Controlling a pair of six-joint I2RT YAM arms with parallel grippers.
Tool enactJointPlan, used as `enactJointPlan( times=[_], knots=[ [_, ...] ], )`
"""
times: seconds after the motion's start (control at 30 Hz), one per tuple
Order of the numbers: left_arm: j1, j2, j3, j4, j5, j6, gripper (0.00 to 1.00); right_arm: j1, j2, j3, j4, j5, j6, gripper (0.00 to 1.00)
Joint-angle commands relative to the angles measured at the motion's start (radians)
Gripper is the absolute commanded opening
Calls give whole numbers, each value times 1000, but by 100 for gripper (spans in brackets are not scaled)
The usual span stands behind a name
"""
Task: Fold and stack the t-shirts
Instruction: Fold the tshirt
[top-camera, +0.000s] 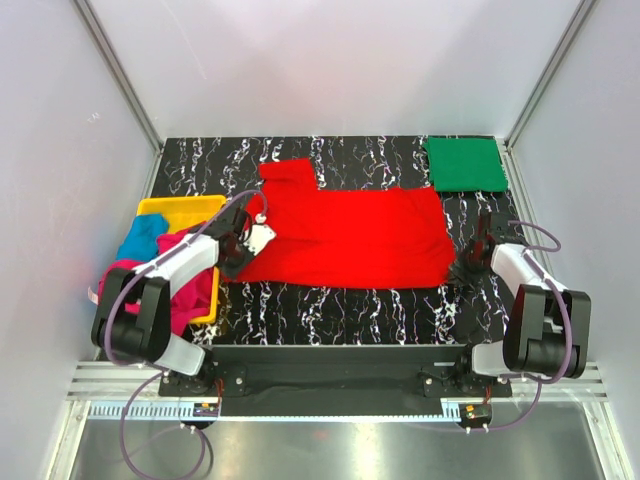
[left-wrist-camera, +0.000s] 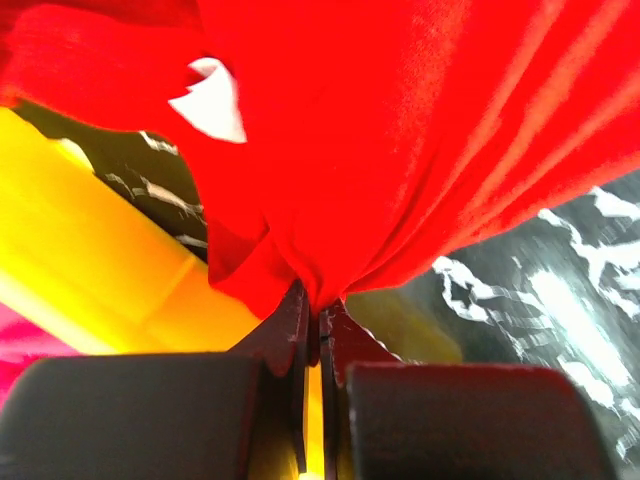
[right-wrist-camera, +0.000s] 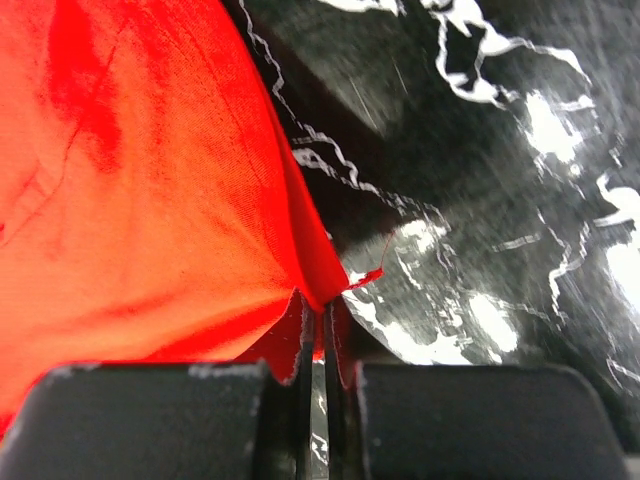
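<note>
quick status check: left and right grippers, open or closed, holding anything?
Left gripper: closed, pinching a bunched edge of the red t-shirt.
Right gripper: closed, pinching a corner of the same red t-shirt.

Top camera overhead; wrist cameras close; all share red t-shirt (top-camera: 350, 235).

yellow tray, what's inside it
A turquoise t-shirt and a magenta t-shirt, bunched, the magenta one spilling over the rim of the yellow tray. The left arm crosses above them; the tray floor beneath is covered.
</note>
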Motion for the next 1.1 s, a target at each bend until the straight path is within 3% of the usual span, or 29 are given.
enactJointPlan(
  times=[0.0, 0.07, 0.2, 0.27, 0.33, 0.37, 0.47, 0.6, 0.67, 0.73, 0.8, 0.83, 0.93, 1.07],
  knots=[
    [11, -101, 14, -101, 110, 24, 0, -11, -49, -5, -71, 28, 3, 0],
    [11, -104, 8, -160, 176, 21, 0, -9, -63, -20, -86, 21, 11, 0],
    [11, -87, -49, -145, 146, 47, 0, -11, -115, -50, -86, 36, 49, 0],
    [9, -63, -53, -150, 137, 56, 3, -9, -118, -53, -91, 50, 55, 9],
    [9, -49, -40, -154, 126, 56, 27, -9, -115, -42, -94, 60, 58, 39],
    [9, -44, -29, -154, 111, 57, 55, -11, -113, -39, -97, 80, 60, 61],
    [11, -50, 52, -193, 86, 59, 79, -9, -122, -8, -111, 106, 55, 68],
    [11, -67, 247, -344, 115, 53, 82, -9, -148, 96, -134, 131, -10, 68],
    [11, -57, 391, -389, 209, 45, 82, -9, -145, 177, -108, 93, -64, 66],
    [11, -38, 501, -389, 278, 25, 81, 0, -129, 272, -99, 67, -98, 59],
    [11, 14, 549, -345, 293, -25, 76, 26, -93, 328, -71, 22, -170, 52],
    [11, 70, 591, -332, 275, -45, 68, 46, -80, 372, -56, -4, -199, 50],
    [11, 190, 686, -308, 243, -149, 65, 204, -21, 432, 1, -1, -287, 48],
    [23, 244, 698, -162, 194, -252, 65, 377, 26, 398, 252, -122, -307, 45]
  ],
)
